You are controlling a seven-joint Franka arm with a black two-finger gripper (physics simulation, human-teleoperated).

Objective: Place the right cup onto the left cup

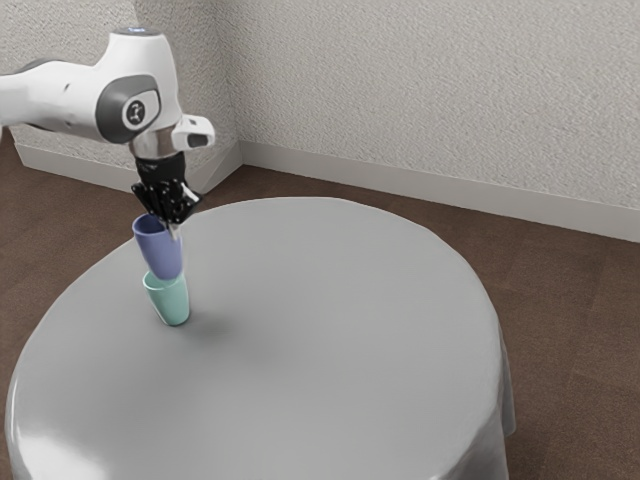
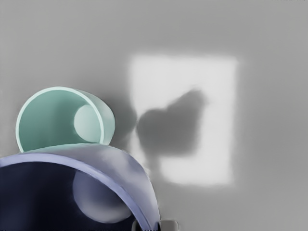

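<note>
The round, cloth-covered bench (image 1: pixel 330 370) spreads widest, and what matters on it happens out toward its ten o'clock as the exterior view shows it. The arm (image 1: pixel 135 95) comes in from the exterior view's left, its hand pointing down above that part.

Next in size are the cups. The purple cup (image 1: pixel 160 250), which I take to be the task's right cup, is in the air with its mouth up. The green cup (image 1: pixel 170 303) stands upright on the bench, mouth open; from it, the purple one sits near twelve o'clock in the exterior view, its base close to the green rim. Whether they touch, I cannot tell.

Smaller again, the end effector (image 1: pixel 173 228) is closed on the purple cup's wall, one finger inside the rim and one outside.

The step in hand looks to be lining up just ahead of the placing. In the wrist view, much of the green mouth opens out past the purple rim, so the centring may be a little off. The next move likely calls for a slight shift to bring the base over that mouth, a slow, straight descent, then release once the cup seats. Lowered off centre, it could catch the rim and tip the green cup.
</note>
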